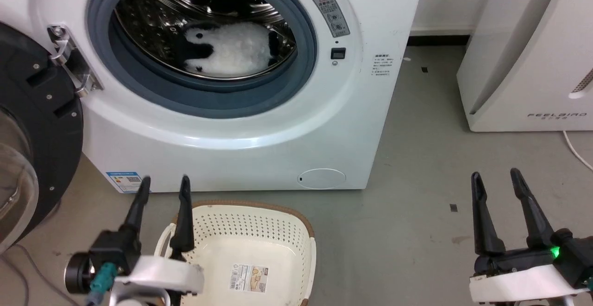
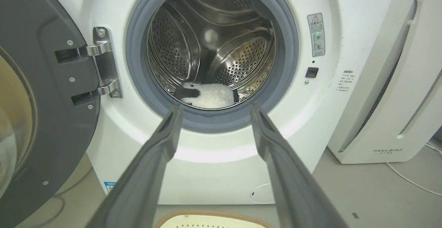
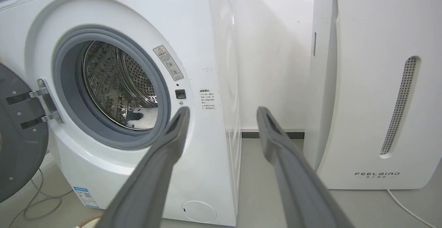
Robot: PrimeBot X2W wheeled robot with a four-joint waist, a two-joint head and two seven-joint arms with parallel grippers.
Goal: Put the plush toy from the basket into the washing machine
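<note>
The white washer (image 1: 241, 148) stands on the grey floor (image 1: 417, 181), its black-framed glass door (image 1: 32, 134) swung wide to the left on a steel hinge (image 1: 69, 60). To its right, apart from it, stands a white slanted appliance (image 1: 523, 65) marked FEELBIRD. Inside the washer's round grey gasket (image 1: 296, 65) the steel drum (image 1: 153, 18) shines. The toy (image 1: 231, 48) lies on the drum's bottom, just behind the gasket's lower lip, with white fur up and black patches at its left end. In front of the washer, near its base, the basket (image 1: 259, 222) sits on the floor with a paper label (image 1: 249, 278) on its inner bottom. The left fingers (image 1: 184, 213) hover over the basket's left rim, released and spread apart, grasping nothing, with tips toward the washer. In the left wrist view the toy shows between the 2 tips, well beyond them. The right fingers (image 1: 482, 218) hang over bare floor at the lower right, well apart from the basket. They are likewise released, the 2 tips separated and grasping nothing.
</note>
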